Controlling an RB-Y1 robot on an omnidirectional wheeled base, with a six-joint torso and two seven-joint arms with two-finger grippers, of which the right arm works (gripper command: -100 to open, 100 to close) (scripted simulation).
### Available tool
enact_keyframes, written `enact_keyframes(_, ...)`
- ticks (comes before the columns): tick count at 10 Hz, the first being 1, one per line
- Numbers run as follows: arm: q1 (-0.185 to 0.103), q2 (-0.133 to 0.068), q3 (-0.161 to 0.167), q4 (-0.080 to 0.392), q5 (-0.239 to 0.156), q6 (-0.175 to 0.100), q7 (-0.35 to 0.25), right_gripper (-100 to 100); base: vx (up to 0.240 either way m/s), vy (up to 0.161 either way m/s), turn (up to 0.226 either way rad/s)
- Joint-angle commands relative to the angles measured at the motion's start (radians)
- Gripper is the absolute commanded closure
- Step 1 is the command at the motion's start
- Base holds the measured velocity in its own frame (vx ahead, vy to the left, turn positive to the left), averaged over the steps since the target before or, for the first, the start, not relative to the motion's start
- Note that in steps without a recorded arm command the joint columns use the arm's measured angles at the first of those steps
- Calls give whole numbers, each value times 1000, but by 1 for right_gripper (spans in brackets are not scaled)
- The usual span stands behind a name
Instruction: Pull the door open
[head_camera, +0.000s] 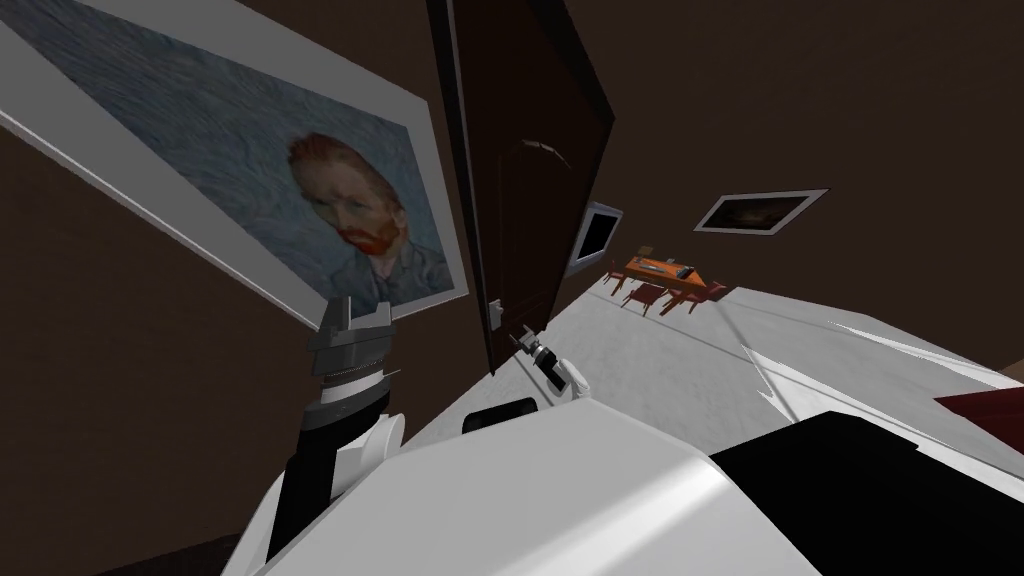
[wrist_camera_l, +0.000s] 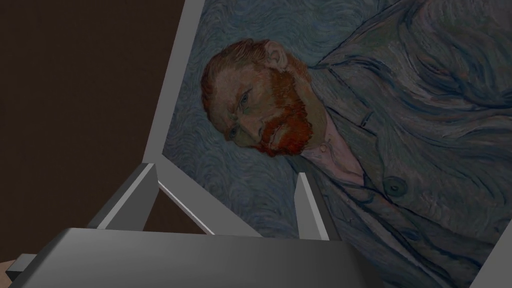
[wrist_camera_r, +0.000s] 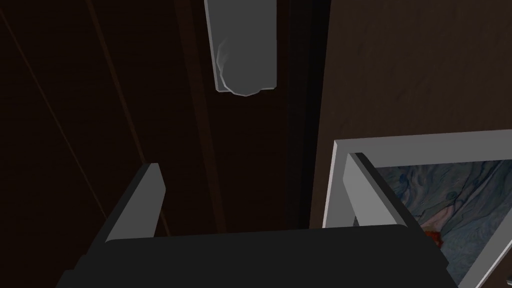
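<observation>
The dark brown door (head_camera: 520, 190) rises ahead of me, with a small grey handle (head_camera: 497, 309) low on its left edge. In the right wrist view the grey handle (wrist_camera_r: 245, 50) hangs on the door (wrist_camera_r: 100, 100) a short way beyond my fingertips, and nothing touches it. My right gripper (wrist_camera_r: 250, 162) is open and empty, and it appears small just below the handle (head_camera: 523, 344). My left gripper (head_camera: 351, 314) is raised to the left of the door, open and empty (wrist_camera_l: 223, 174).
A large framed portrait (head_camera: 300, 180) hangs on the brown wall left of the door, close behind my left gripper. Far off on the pale floor (head_camera: 650, 360) stand an orange table (head_camera: 660, 268) and red chairs. Two more frames (head_camera: 765, 212) hang on the right wall.
</observation>
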Motion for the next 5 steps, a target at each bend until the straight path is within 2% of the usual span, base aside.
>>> enact_keyframes(1,-6,0,-5,11,-8,2,9,-100,-194,-47,69)
enact_keyframes(5,-45,-2,-34,66,-55,14,56,-100,-189,-43,118)
